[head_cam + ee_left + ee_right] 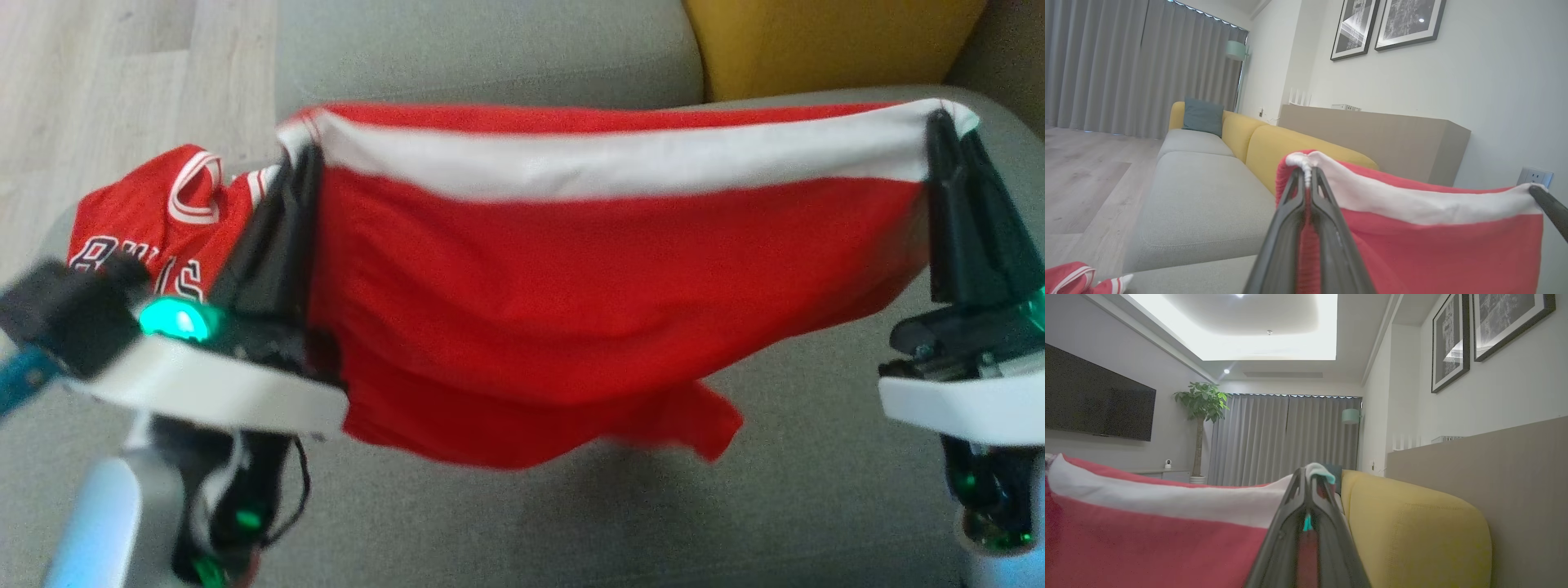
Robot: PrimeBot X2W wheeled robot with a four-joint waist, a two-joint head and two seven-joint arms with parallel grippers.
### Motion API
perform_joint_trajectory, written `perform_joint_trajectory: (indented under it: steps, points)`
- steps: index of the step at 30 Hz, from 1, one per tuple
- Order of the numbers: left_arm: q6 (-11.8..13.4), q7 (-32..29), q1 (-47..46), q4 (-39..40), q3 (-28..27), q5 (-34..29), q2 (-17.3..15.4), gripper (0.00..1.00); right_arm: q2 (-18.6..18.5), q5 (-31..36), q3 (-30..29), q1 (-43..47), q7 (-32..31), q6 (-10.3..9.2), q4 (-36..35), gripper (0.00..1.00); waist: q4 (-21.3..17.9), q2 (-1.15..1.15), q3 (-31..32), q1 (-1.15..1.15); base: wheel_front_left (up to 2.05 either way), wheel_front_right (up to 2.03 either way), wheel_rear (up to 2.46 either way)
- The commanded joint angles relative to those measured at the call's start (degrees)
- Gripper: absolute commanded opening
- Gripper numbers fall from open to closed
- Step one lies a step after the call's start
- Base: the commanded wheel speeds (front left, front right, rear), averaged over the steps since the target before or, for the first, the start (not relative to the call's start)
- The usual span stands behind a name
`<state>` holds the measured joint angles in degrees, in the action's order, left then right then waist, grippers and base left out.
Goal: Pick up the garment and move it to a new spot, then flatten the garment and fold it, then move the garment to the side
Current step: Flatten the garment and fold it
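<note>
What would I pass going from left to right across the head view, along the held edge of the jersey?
Lettered red fabric → left gripper → white band of the red jersey → right gripper.

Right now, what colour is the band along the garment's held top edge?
White band, on a red garment; the head view shows it best.

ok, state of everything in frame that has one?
left gripper: shut on garment, at one end of its white band.
right gripper: shut on garment, at the other end.
garment: held up over the sofa seat, white band taut between the grippers, red lower part hanging loose.
lettered red fabric: bunched beside the left gripper; same garment or not, cannot tell.
curtains: drawn.
TV: screen dark.
</note>
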<state>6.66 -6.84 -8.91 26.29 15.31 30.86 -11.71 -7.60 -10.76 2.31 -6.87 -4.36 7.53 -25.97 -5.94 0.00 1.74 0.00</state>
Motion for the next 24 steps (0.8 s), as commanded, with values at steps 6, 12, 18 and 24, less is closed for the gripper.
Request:
perform_joint_trajectory:
  steps: [6,12,18,24]
  points:
    - [-1.36,-3.25,-11.32,-4.74,-3.94,2.78,-1.92,0.0,-1.49,-1.93,3.27,-8.72,-1.33,-0.04,4.52,0.0,-0.37,0.0,-4.14,0.0,0.0,0.0,0.0]
    - [-4.72,-3.09,-26.16,-19.12,-4.0,2.99,-2.18,0.0,-1.75,-1.56,5.22,-24.65,3.89,-0.04,20.32,0.0,-1.02,0.0,-10.85,0.0,0.0,0.0,0.0]
    - [-6.51,2.97,-45.29,-35.81,-4.77,0.06,-1.2,0.0,0.76,2.77,4.22,-43.8,12.77,-0.04,35.9,0.0,-2.45,0.0,-17.82,0.0,0.0,0.0,0.0]
    - [-8.24,13.37,-57.88,-52.88,-4.24,-3.48,-0.11,0.0,4.18,4.85,4.18,-52.81,18.36,-0.04,47.9,0.0,-4.56,0.0,-26.63,0.0,0.0,0.0,0.0]
